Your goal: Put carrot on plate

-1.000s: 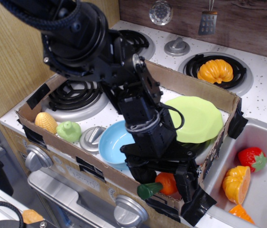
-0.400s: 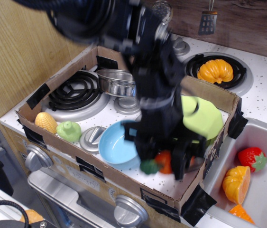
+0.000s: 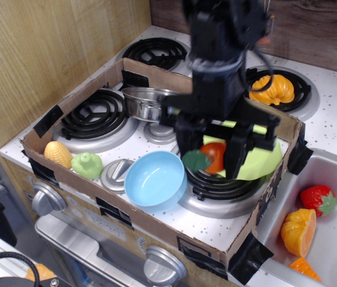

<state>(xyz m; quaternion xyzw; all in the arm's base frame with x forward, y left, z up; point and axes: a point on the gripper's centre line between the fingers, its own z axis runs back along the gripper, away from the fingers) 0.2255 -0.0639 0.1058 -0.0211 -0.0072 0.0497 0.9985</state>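
My gripper (image 3: pixel 211 150) is shut on the carrot (image 3: pixel 209 156), glossy orange with a dark green stub pointing toward the camera. It holds the carrot in the air, just over the near left edge of the lime-green plate (image 3: pixel 259 161). The plate lies at the right inside the cardboard box, partly hidden behind the gripper and arm; much of its right and lower part shows.
A light blue bowl (image 3: pixel 154 179) sits left of the gripper. A steel pot (image 3: pixel 146 103) stands behind. Corn cob (image 3: pixel 57 153) and a green vegetable (image 3: pixel 87 165) lie at the box's left. A pumpkin (image 3: pixel 272 88) is on the back burner. The sink (image 3: pixel 330 221) holds toy fruit.
The gripper has lifted the carrot from the box's front edge and carried it back and up to the plate's edge. The arm has swung right, uncovering the pot and bowl.
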